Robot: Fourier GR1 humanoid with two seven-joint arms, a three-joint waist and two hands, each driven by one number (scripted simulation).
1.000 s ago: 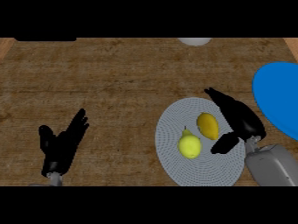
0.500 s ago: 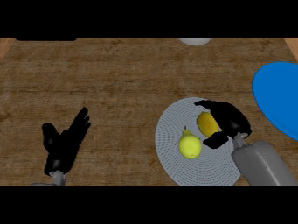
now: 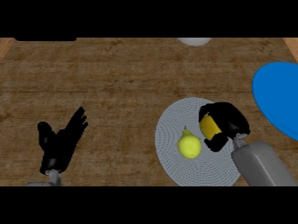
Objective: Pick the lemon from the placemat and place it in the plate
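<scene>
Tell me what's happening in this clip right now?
The right hand has its fingers curled round an orange-yellow fruit, apparently the lemon, on the grey placemat. A pale yellow pear-shaped fruit lies beside it on the mat, untouched. The blue plate sits to the right with nothing visible on it. The left hand rests open at the lower left.

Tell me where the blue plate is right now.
In the head view the blue plate sits at the counter's right edge, just right of the grey placemat and the right hand.
</scene>
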